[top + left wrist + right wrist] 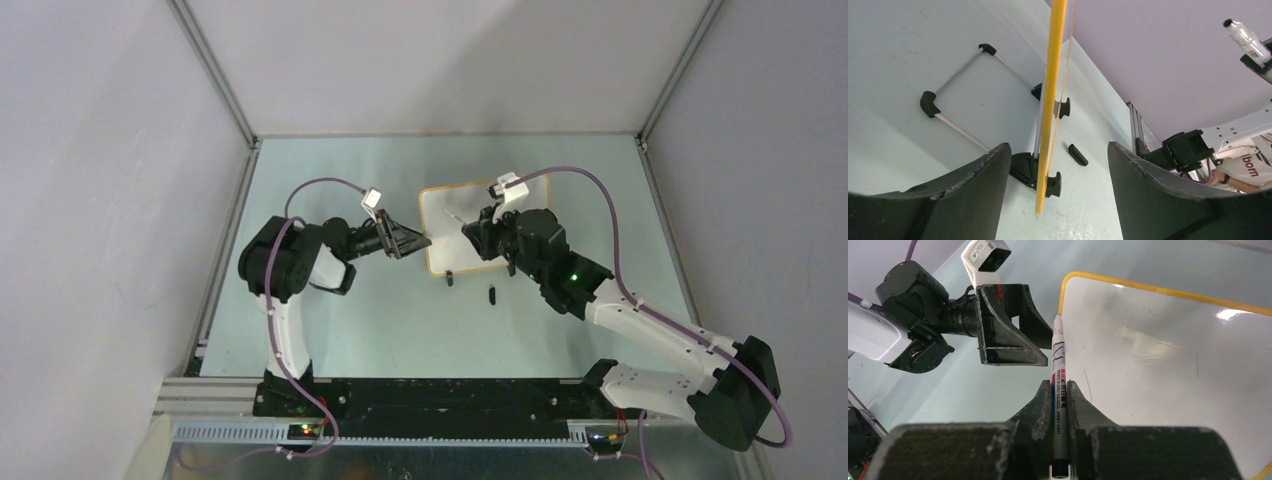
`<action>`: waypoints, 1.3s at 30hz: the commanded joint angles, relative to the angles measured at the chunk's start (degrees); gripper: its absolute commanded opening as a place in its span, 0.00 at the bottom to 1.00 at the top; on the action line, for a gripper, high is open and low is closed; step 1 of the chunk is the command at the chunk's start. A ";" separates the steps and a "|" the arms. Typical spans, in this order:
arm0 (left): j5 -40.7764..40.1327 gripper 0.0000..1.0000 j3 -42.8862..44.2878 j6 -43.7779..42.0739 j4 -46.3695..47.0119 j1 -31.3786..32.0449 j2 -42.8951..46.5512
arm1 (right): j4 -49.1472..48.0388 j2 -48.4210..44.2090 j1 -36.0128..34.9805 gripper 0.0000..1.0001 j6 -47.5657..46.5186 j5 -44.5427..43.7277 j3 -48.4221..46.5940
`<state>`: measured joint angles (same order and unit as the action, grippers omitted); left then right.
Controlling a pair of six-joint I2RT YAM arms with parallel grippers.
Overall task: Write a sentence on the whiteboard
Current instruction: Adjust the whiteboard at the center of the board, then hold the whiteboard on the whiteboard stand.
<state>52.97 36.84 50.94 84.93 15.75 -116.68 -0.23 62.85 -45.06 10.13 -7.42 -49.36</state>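
progress: barely begun; whiteboard (pixel 1173 355) upright, centre-far; nothing legible written, all lettering left | left gripper (pixel 412 241) wide, straddling its left edge | right gripper (pixel 1059 385) clamps marker (pixel 1057 355); tip near board's left edge

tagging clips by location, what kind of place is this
Most likely a robotics lab test cell: plain pale wall panels in aluminium framing box in a pale green table, where the left arm and right arm work at a small whiteboard, the right gripper shut on a marker.
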 commanded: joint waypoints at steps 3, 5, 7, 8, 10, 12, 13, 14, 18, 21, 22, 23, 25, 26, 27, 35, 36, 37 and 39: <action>-0.61 0.77 -0.46 -4.52 2.70 0.38 2.61 | 2.66 2.11 -0.48 0.00 -1.38 -2.12 -6.00; -0.91 0.77 0.02 -4.52 2.70 0.61 1.89 | 3.53 3.45 -0.54 0.00 -1.69 -2.10 -7.56; -1.17 0.76 0.03 -4.92 2.70 0.91 1.87 | 4.00 4.18 -0.48 0.00 -2.22 -2.39 -9.06; -1.72 0.75 -0.17 -5.25 2.70 1.16 2.02 | 4.09 4.37 -0.47 0.00 -2.44 -2.54 -9.85; -2.15 0.75 -0.71 -6.13 2.71 1.66 2.41 | 4.05 4.80 -0.50 0.00 -2.90 -2.88 -10.63; -2.41 0.74 -0.76 -6.50 2.70 2.09 2.36 | 3.86 4.97 -0.50 0.00 -3.18 -3.00 -10.81; -2.33 0.74 -0.40 -6.28 2.70 2.18 2.13 | 3.66 5.10 -0.54 0.00 -3.23 -3.02 -10.83; -2.21 0.73 -0.12 -6.11 2.77 2.36 1.65 | 3.53 5.18 -0.51 0.00 -3.37 -3.08 -10.79; -1.58 0.72 0.81 -5.61 2.79 2.63 0.73 | 3.13 5.66 -0.45 0.00 -3.48 -3.57 -10.84; -1.02 0.69 0.85 -5.74 2.79 2.62 0.75 | 3.82 5.86 -0.45 0.00 -3.46 -4.58 -10.40; -0.93 0.65 0.84 -5.80 2.79 2.67 0.80 | 3.78 5.70 -0.46 0.00 -3.41 -4.87 -10.05; -0.76 0.64 0.90 -5.82 2.79 2.69 0.78 | 3.29 5.53 -0.47 0.00 -3.34 -5.06 -9.21; -0.35 0.62 1.07 -5.66 2.79 2.66 0.66 | 2.33 4.77 -0.42 0.00 -3.05 -5.21 -8.12; -0.29 0.60 1.22 -5.56 2.79 2.68 0.49 | 2.05 4.33 -0.39 0.00 -3.02 -5.30 -7.90; -0.12 0.59 1.31 -5.53 2.79 2.65 0.45 | 2.02 4.18 -0.43 0.00 -3.06 -5.31 -7.73; 0.17 0.55 1.38 -5.83 2.79 2.76 0.51 | 2.77 3.48 -0.08 0.00 -3.74 -6.62 -7.68; 0.17 0.55 1.45 -5.85 2.84 2.78 0.50 | 2.71 3.39 0.02 0.00 -3.68 -6.59 -7.68; 0.10 0.55 1.38 -5.85 2.80 2.79 0.45 | 2.74 3.32 0.09 0.00 -3.71 -6.50 -7.68; 0.04 0.55 1.46 -5.78 2.79 2.76 0.41 | 2.75 3.14 0.38 0.00 -3.57 -6.45 -7.68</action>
<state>51.88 36.97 46.87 84.99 18.13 -116.14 4.08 67.81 -45.15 7.22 -12.71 -57.01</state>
